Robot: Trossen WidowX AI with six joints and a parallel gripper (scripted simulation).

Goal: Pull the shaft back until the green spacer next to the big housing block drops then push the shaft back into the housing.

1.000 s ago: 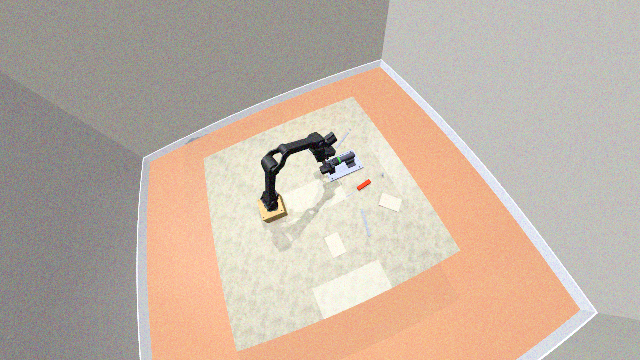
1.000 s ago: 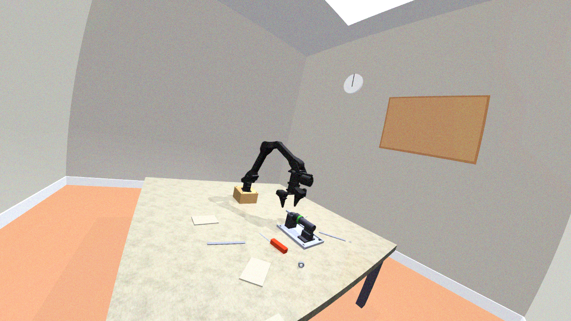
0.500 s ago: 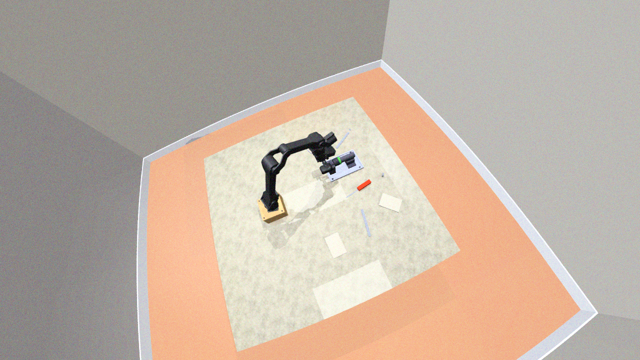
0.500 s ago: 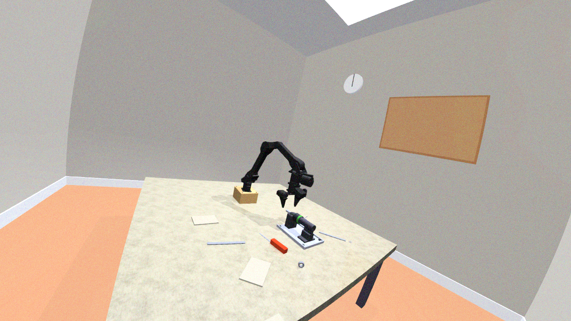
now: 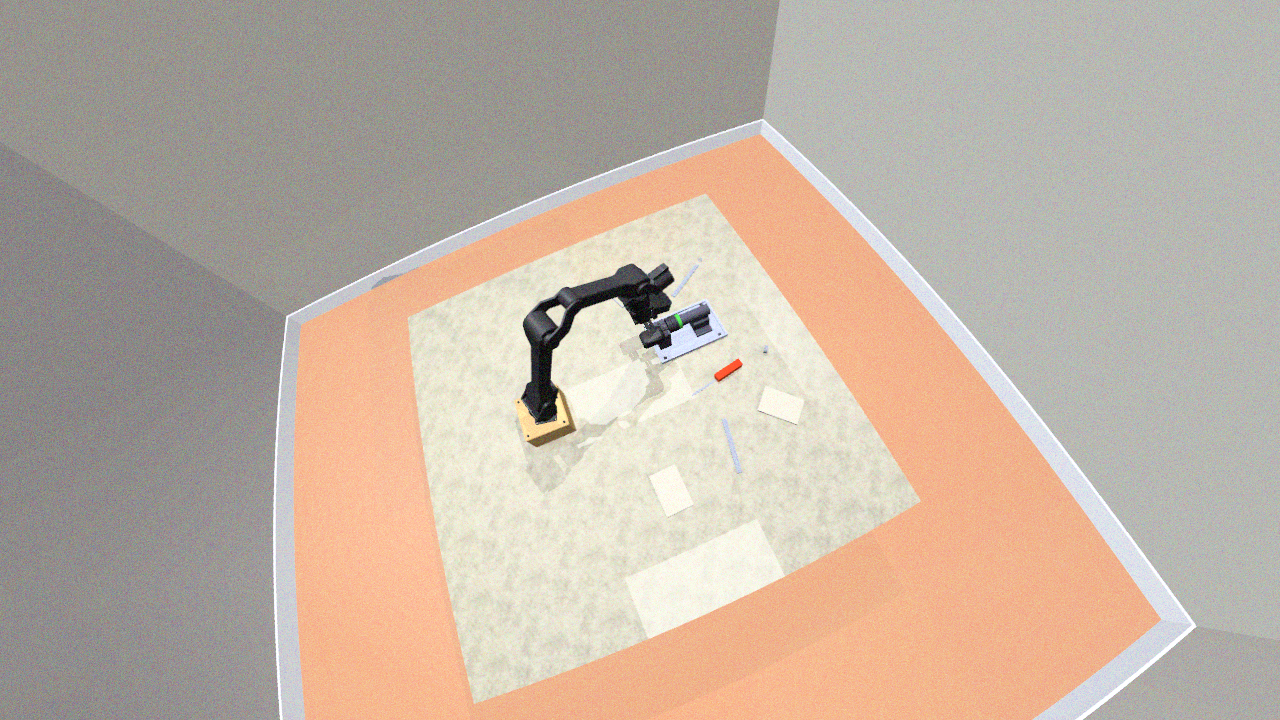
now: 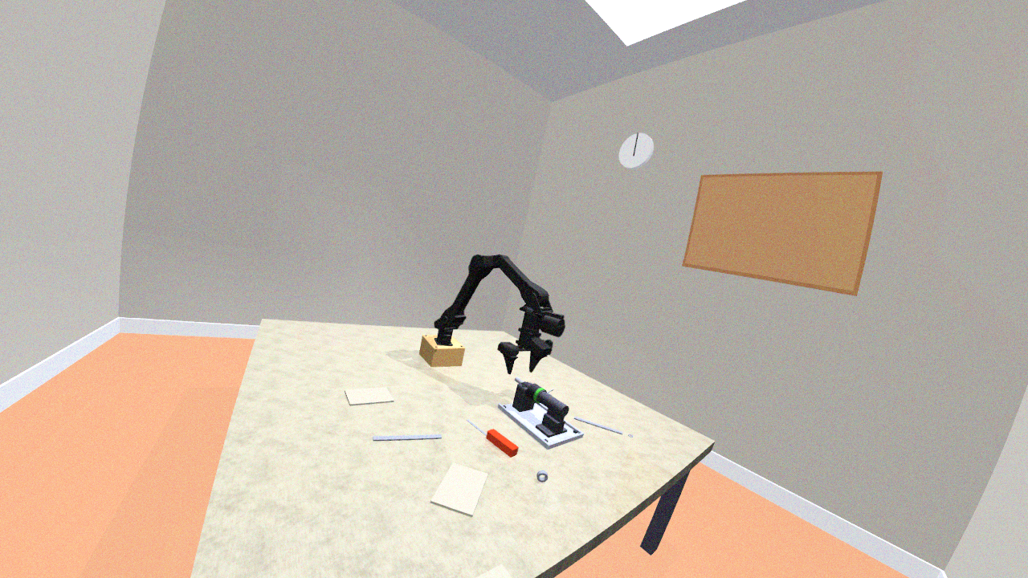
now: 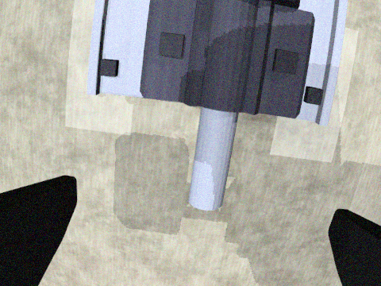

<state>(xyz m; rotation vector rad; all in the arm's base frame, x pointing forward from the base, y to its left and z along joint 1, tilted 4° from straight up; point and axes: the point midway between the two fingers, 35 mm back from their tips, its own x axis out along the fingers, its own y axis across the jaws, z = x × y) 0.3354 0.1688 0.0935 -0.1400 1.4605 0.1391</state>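
Spacer, green (image 5: 678, 318) (image 6: 536, 392), seated on the shaft line just beside the housing block (image 5: 665, 342) (image 6: 523, 399) (image 7: 226, 71), on the side away from my wooden mount (image 5: 561, 428) (image 6: 449, 356). It stays up, I judge, because the shaft (image 6: 517, 380) (image 7: 212, 159) runs through it; other spacers cannot be told apart in the dark parts beyond. The shaft's bare pale end sticks out of the housing block towards my mount, offering a place to grip. My claw (image 5: 650, 324) (image 6: 520, 371) (image 7: 209, 210) is spread nearly to its widest and holds nothing, its fingers set above and to either side of that end. I judge this to be the lining-up before the grasp; next comes lowering, closing, and a short straight pull. Too long a pull could shed a second spacer. The base plate (image 5: 693, 344) (image 6: 549, 444) (image 7: 123, 44) lies under the housing block, presumably to keep it steady against the pull. As to containers, I see no box or bin; the housing block alone serves as a sleeve, with the shaft in it. Well apart from the housing block, a red-handled screwdriver (image 5: 728, 369) (image 6: 501, 442) and a small ring (image 5: 765, 349) (image 6: 541, 475) lie on the worktop (image 5: 537, 537) (image 6: 287, 431) (image 7: 32, 151).
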